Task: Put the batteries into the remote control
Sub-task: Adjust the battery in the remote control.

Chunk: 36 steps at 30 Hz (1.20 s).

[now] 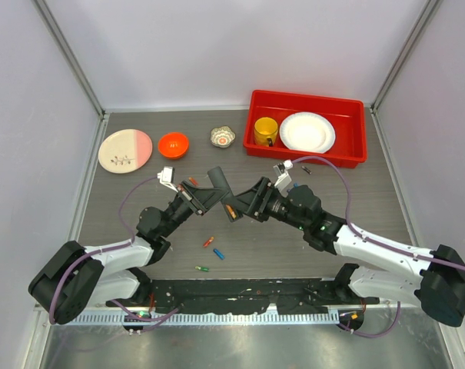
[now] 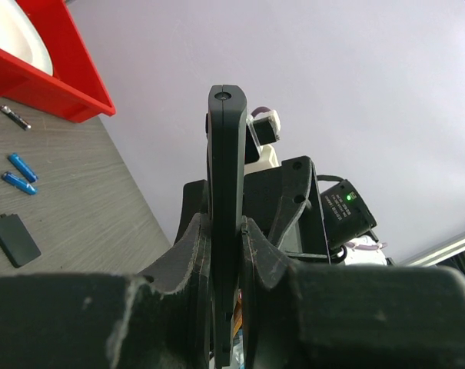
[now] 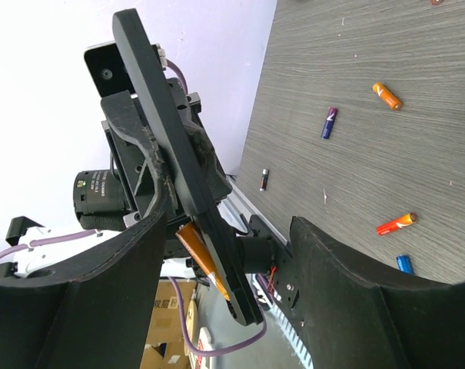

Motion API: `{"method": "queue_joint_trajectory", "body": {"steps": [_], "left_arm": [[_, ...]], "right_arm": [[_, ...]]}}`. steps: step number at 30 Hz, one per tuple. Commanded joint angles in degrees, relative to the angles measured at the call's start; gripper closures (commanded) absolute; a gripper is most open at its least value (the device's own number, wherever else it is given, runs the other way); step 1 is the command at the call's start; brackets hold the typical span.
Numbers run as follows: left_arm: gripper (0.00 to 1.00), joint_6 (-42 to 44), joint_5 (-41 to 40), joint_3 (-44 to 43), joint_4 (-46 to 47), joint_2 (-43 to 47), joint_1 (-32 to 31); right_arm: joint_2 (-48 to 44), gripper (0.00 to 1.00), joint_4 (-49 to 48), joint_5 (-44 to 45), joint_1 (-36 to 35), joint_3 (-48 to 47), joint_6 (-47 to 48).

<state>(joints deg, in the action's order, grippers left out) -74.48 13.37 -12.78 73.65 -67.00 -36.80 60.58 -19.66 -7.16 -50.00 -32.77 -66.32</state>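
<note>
The left tool [image 2: 226, 231] is clamping the remote [image 2: 226, 146] edge-on, holding it raised above the desk [image 1: 386, 192]. The right tool [image 3: 230, 231] is standing wide, its fingers [image 3: 332, 261] flanking the remote's lower end, where 1 orange battery [image 3: 203, 261] is lying against it. Other batteries [image 1: 208, 241] are lying loose on the desk below.

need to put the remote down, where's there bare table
Bare table at the right edge between the red tray and the right arm, and the left edge on the near side of the pink plate. Crowded near centre: loose batteries.
</note>
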Motion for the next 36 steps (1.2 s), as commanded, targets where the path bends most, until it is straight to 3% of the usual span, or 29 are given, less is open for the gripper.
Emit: {"method": "queue_joint_trajectory", "body": {"steps": [1,36], "left_arm": [[1.00,1.2,-1.1,-0.2,14.9,1.0,0.0],[1.00,0.7,0.3,-1.5,14.9,-0.6,0.0]], "right_arm": [[-2.0,0.30,-1.8,0.7,0.3,0.3,-0.6],[1.5,0.27,-0.4,-0.1,0.5,-3.9,0.8]]}}
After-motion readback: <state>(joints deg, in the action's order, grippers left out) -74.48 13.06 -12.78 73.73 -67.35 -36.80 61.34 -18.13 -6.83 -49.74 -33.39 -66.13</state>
